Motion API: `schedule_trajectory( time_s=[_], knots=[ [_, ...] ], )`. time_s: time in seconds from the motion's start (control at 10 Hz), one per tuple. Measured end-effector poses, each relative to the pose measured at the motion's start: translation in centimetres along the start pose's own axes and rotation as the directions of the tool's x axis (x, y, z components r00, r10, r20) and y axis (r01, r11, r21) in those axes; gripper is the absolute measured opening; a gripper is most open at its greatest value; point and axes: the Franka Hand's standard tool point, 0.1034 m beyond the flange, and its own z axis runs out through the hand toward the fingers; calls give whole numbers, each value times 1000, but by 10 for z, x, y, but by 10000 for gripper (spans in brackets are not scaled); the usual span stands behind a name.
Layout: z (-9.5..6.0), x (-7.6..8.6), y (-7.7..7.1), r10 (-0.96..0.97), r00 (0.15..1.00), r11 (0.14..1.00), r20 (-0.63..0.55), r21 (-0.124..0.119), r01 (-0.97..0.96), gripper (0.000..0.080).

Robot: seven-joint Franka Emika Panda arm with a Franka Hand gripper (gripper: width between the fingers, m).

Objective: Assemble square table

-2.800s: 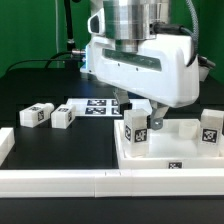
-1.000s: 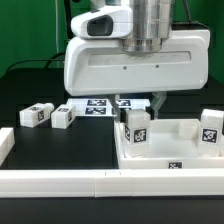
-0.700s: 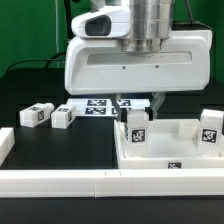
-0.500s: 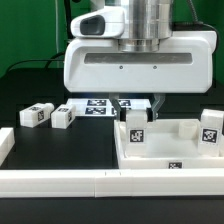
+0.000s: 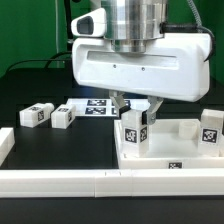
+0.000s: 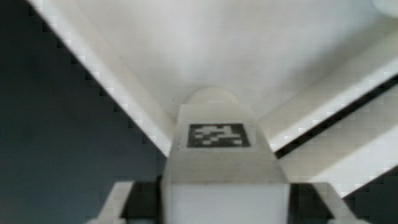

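The claw (image 5: 135, 107) is partly closed, its two fingers (image 6: 125, 205) pressed against either side of an upright table leg (image 5: 134, 130), which it grips near the top. In the exterior view that leg stands in the square panel (image 5: 165, 166) at the panel's 8 o'clock corner, and a second leg (image 5: 210, 130) stands upright at its 4 o'clock corner. Two loose legs (image 5: 38, 115) lie on the black table (image 5: 30, 85) at 9 o'clock from the claw, past the marker board (image 5: 98, 106).
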Motion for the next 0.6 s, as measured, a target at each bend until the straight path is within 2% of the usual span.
schedule_trajectory(
  time_s=[0.2,0.4,0.6],
  knots=[
    [0,-1,-1,199,980,980,7,7,-199,287],
    [1,-1,-3,423,906,906,14,0,-423,288],
    [1,-1,-3,471,882,882,18,-1,-471,288]
  ],
)
